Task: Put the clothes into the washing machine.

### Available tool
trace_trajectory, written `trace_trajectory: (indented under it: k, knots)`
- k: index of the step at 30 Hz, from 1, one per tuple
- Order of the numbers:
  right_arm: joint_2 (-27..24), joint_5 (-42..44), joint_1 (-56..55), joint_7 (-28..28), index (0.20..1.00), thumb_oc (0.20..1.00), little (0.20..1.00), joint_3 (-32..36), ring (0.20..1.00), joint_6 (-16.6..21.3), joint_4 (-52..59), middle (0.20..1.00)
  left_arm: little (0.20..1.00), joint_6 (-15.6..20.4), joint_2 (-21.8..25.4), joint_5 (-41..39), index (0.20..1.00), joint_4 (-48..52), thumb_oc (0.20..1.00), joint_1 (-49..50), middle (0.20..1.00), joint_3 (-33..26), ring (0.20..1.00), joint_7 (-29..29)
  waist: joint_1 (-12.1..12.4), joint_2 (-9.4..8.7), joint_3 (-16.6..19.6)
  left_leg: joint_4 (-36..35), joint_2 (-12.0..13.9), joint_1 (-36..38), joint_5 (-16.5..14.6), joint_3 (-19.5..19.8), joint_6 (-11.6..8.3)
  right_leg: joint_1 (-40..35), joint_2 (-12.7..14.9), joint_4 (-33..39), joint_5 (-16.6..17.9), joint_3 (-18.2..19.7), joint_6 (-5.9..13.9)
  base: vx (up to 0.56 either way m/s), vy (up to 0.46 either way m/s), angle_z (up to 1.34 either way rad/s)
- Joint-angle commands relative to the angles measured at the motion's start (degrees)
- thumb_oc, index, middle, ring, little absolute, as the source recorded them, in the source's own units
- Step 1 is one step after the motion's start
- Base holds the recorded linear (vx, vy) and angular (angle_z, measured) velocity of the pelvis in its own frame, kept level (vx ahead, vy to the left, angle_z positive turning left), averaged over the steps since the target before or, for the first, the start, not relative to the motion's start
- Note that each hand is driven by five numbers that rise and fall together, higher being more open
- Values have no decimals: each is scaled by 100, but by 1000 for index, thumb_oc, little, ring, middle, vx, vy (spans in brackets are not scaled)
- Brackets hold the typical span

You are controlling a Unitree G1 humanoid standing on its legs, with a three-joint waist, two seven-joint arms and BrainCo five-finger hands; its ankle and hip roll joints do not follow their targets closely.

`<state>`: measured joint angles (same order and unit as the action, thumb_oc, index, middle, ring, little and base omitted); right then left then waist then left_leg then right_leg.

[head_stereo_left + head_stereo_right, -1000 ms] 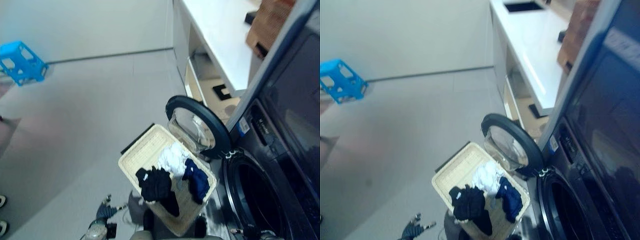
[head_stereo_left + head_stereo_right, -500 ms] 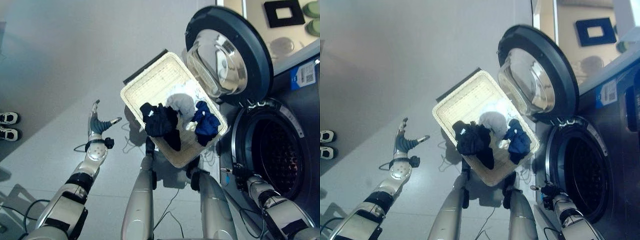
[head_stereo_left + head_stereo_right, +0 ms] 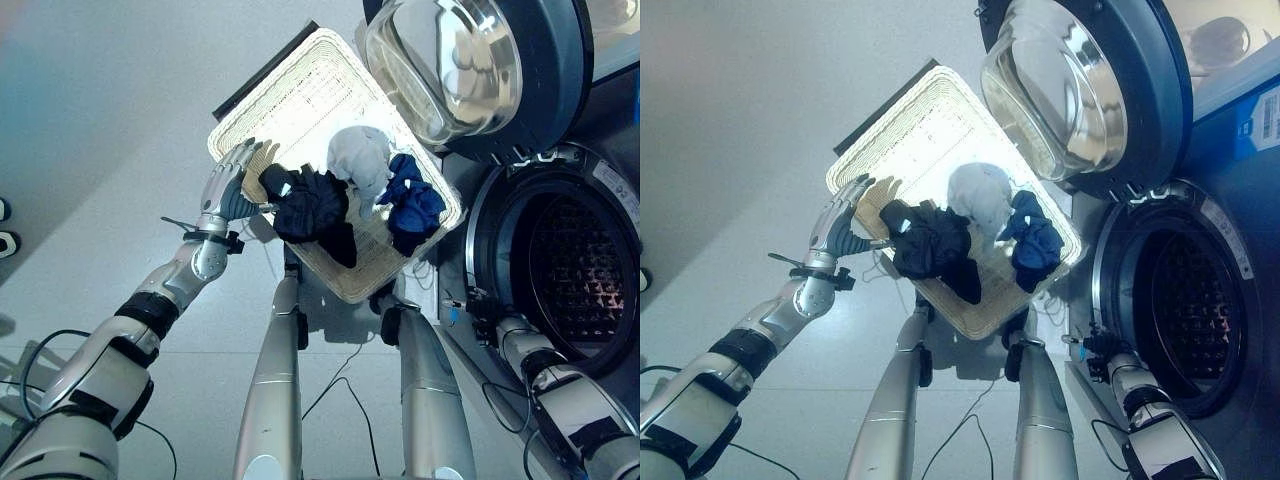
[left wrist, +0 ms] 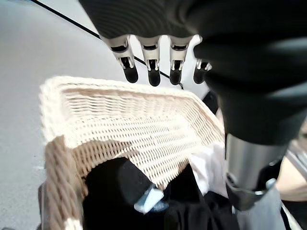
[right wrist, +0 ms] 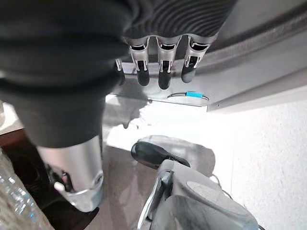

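We see the left hand (image 3: 228,190) at the basket (image 3: 300,90) rim, fingers straight and relaxed, holding nothing, just beside the black clothes (image 3: 310,205). A white garment (image 3: 360,160) and blue one (image 3: 412,205) lie in the basket too, all still outside the washer (image 3: 570,290), whose door (image 3: 480,70) stands open over the basket's far corner. Right hand (image 5: 158,67) hangs low by the washer front, fingers straight, empty.

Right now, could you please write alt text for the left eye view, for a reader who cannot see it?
The robot's left hand, fingers open, reaches to the rim of a wicker laundry basket holding black, grey and blue clothes, beside a washing machine with its door open.
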<state>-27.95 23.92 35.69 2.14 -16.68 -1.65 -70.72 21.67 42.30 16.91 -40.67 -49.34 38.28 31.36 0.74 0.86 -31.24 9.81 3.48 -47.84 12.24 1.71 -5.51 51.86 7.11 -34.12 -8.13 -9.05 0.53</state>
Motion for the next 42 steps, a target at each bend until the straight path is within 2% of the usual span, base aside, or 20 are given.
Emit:
trace_trajectory:
  k: [1, 8, 9, 11, 14, 15, 18, 19, 23, 28, 32, 40, 41, 42]
  knots:
    - [-225, 187, -209, 45, 1000, 1000, 1000, -125, 1000, 9, 141, 1000, 1000, 18, 47, 215, 1000, 166, 1000, -343, 1000, -87, 1000, -274, -37, -267, 145, 1154, -467, -213, -1095, -176, 184, -102, -201, 1749, 1578, 87, 662, 0, 0, 0]
    - [-291, 212, -42, 89, 1000, 1000, 1000, -180, 1000, 26, 128, 1000, 1000, -198, 73, 50, 1000, 107, 1000, -712, 1000, 330, 1000, -959, -104, -227, 145, 1214, -445, -440, -1072, -182, 159, 149, -216, 1675, 1598, 112, 672, 7, 0, 0]
    - [-318, 212, 58, 114, 1000, 1000, 1000, -199, 1000, 32, 125, 1000, 1000, -351, 40, -67, 1000, 40, 1000, -829, 1000, 523, 1000, -1486, -144, -203, 145, 1234, -443, -571, -1050, -184, 141, 281, -224, 1681, 1635, 135, 675, 0, 0, 0]
    - [-348, 205, 117, 141, 1000, 1000, 1000, -204, 1000, 24, 121, 1000, 1000, -488, 12, -129, 1000, -2, 1000, -861, 1000, 607, 1000, -1818, -171, -187, 145, 1258, -435, -652, -1045, -190, 132, 374, -237, 1655, 1641, 155, 677, 0, 0, 0]
    - [-352, 210, 138, 147, 1000, 1000, 1000, -222, 1000, 29, 117, 1000, 1000, -503, -17, -126, 1000, -56, 1000, -889, 1000, 647, 1000, -1934, -187, -185, 145, 1260, -430, -687, -1039, -194, 127, 414, -246, 1650, 1644, 163, 676, 0, 0, 0]
    - [-339, 226, 185, 143, 1000, 1000, 1000, -286, 1000, 35, 118, 1000, 1000, -544, -89, -200, 1000, -161, 1000, -972, 1000, 750, 1000, -2150, -218, -201, 145, 1259, -414, -761, -1019, -198, 120, 477, -257, 1668, 1665, 174, 675, 0, 0, 0]
    - [-338, 230, 195, 145, 1000, 1000, 1000, -294, 1000, 36, 117, 1000, 1000, -555, -110, -200, 1000, -180, 1000, -991, 1000, 767, 1000, -2194, -227, -206, 145, 1257, -407, -772, -1016, -201, 118, 492, -259, 1669, 1670, 176, 676, 0, 0, 0]
    - [-319, 234, 236, 155, 1000, 1000, 1000, -321, 1000, 59, 102, 1000, 1000, -592, -192, -271, 1000, -289, 1000, -1100, 1000, 844, 1000, -2496, -268, -230, 145, 1268, -406, -824, -1013, -202, 113, 541, -279, 1688, 1696, 194, 677, 0, 0, 0]
    - [-315, 243, 306, 158, 1000, 1000, 1000, -341, 1000, 48, 84, 1000, 1000, -632, -273, -219, 1000, -388, 1000, -1170, 1000, 898, 1000, -2750, -291, -251, 145, 1259, -399, -846, -999, -215, 94, 552, -285, 1722, 1719, 188, 685, 0, 0, 0]
    - [-262, 256, 376, 135, 1000, 1000, 1000, -387, 1000, 63, 89, 1000, 1000, -959, -407, 48, 1000, -615, 1000, -1253, 1000, 1138, 1000, -3502, -342, -305, 145, 1248, -387, -867, -989, -218, 70, 558, -315, 1765, 1756, 198, 701, 0, 0, 0]
    - [-260, 257, 386, 138, 1000, 1000, 1000, -399, 1000, 70, 87, 1000, 1000, -1029, -433, 81, 1000, -731, 1000, -1284, 1000, 1225, 1000, -3592, -363, -313, 145, 1246, -380, -858, -994, -227, 69, 553, -321, 1772, 1762, 208, 707, 0, 0, 0]
    - [-157, 318, 436, 96, 1000, 1000, 1000, -518, 1000, 127, 91, 1000, 1000, -1437, -555, 1092, 1000, -1277, 1000, -1442, 1000, 1441, 1000, -3164, -420, -367, 145, 1189, -355, -868, -953, -251, 53, 558, -352, 1809, 1769, 230, 703, 3, -2, -1]
    - [-140, 325, 445, 89, 1000, 1000, 1000, -534, 1000, 144, 88, 1000, 555, -1472, -590, 1220, 555, -1390, 555, -1466, 555, 1491, 555, -3179, -432, -379, 145, 1192, -357, -870, -958, -254, 54, 563, -356, 1812, 1771, 230, 702, 3, -8, -4]
    - [-136, 332, 443, 85, 1000, 1000, 1000, -540, 1000, 146, 90, 1000, 442, -1475, -595, 1249, 442, -1407, 442, -1466, 442, 1500, 442, -3181, -433, -380, 145, 1192, -358, -870, -959, -255, 54, 564, -356, 1811, 1770, 230, 702, 3, -9, -3]
